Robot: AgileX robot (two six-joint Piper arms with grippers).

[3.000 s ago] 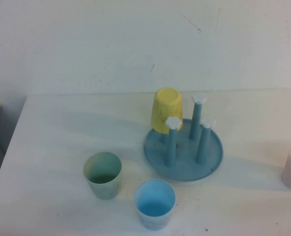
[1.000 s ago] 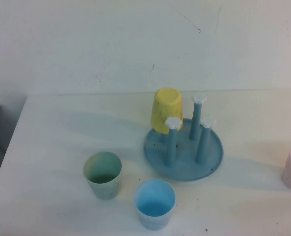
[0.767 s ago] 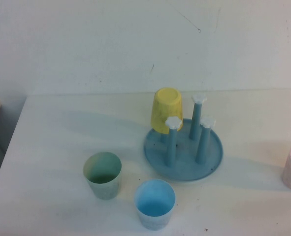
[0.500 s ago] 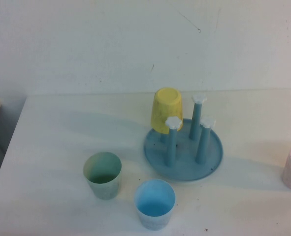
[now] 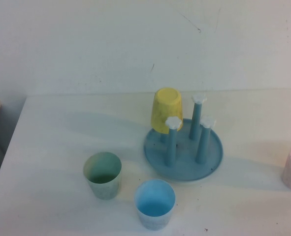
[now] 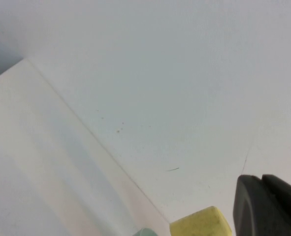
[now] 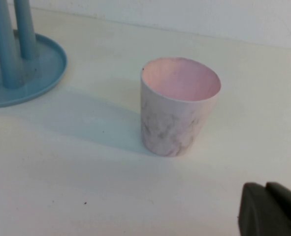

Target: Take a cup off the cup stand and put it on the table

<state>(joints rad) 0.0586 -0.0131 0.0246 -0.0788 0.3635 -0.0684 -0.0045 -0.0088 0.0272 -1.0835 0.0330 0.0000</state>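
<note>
High view: the yellow cup (image 5: 166,109) is seen upside down on a back peg of the cup stand (image 5: 183,150), which stands on the white table (image 5: 51,142); neither arm is seen here. A green cup (image 5: 102,175) and a light blue cup (image 5: 155,203) stand nearer. The left tool (image 6: 269,206) is glimpsed beside the yellow cup, the right tool (image 7: 271,210) low near a pink cup (image 7: 178,105); both are shut and empty.

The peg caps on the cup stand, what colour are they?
White, flower-shaped caps on the blue cup stand; clearest in the high view.
</note>
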